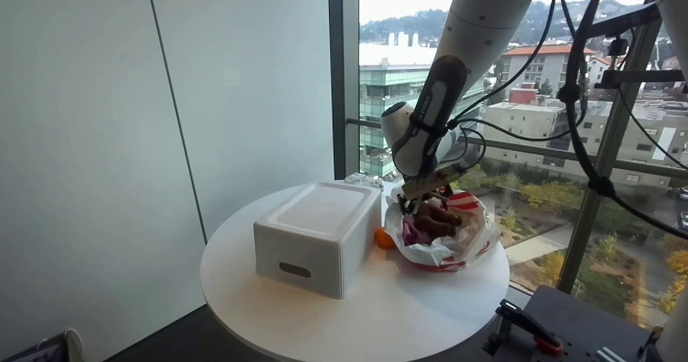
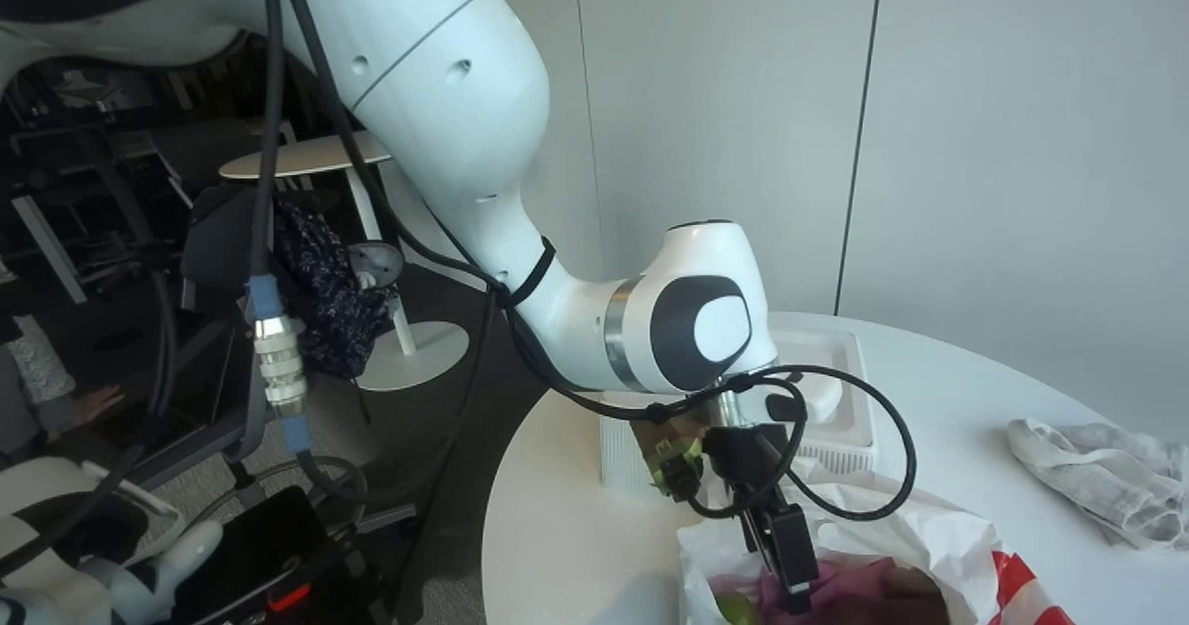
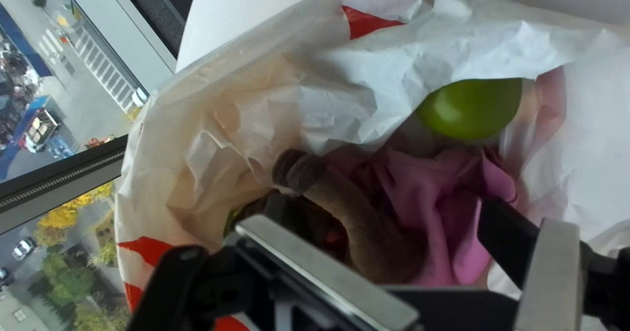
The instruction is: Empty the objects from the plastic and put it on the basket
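The plastic, a wrinkly white bag with red marks (image 1: 446, 257), sits with its mouth spread open on the round table. Inside it lie a dark brown item (image 3: 364, 218), a crumpled pink item (image 3: 423, 183) and a yellow-green item (image 3: 472, 109). An orange item (image 1: 385, 238) rests on the table between bag and basket. The basket, a white box (image 1: 317, 233), stands beside the bag with a flat surface on top. My gripper (image 3: 389, 218) points down into the bag's mouth, jaws wide apart over the brown and pink items, seemingly gripping neither. Deeper contents are in shadow.
A crumpled whitish cloth-like thing (image 2: 1105, 476) lies towards the table's edge. The round white table (image 1: 376, 319) stands close to the window and a grey wall. Off the table's edge is a dark stand with a clamp (image 1: 529, 324).
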### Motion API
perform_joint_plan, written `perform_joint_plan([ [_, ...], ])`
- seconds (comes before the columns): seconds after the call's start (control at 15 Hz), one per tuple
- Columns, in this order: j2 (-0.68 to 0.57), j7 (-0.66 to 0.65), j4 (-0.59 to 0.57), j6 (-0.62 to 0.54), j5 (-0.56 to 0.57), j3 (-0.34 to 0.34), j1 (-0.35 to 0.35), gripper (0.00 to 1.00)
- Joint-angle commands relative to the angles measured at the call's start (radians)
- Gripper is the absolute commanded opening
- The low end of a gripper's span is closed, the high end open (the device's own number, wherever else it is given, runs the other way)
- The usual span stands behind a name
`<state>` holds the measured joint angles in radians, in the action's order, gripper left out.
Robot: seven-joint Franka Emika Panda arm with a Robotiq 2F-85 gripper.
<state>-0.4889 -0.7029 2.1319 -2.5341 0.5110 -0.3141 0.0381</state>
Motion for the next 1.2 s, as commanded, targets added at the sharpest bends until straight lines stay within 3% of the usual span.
perform_joint_plan([
  [0.0,-0.137,-0.052,-0.107,-0.008,-0.014,-0.042,-0.034,1.00],
  [0.47,-0.329,-0.043,-0.272,-0.051,-0.072,-0.070,-0.030,1.00],
  [0.8,-0.466,-0.113,-0.367,-0.086,-0.091,-0.164,-0.064,1.00],
  [0.87,-0.479,-0.114,-0.372,-0.084,-0.101,-0.170,-0.066,0.75],
  [0.93,-0.488,-0.115,-0.376,-0.082,-0.108,-0.176,-0.071,0.74],
  [1.13,-0.472,-0.114,-0.349,-0.095,-0.133,-0.184,-0.095,0.49],
])
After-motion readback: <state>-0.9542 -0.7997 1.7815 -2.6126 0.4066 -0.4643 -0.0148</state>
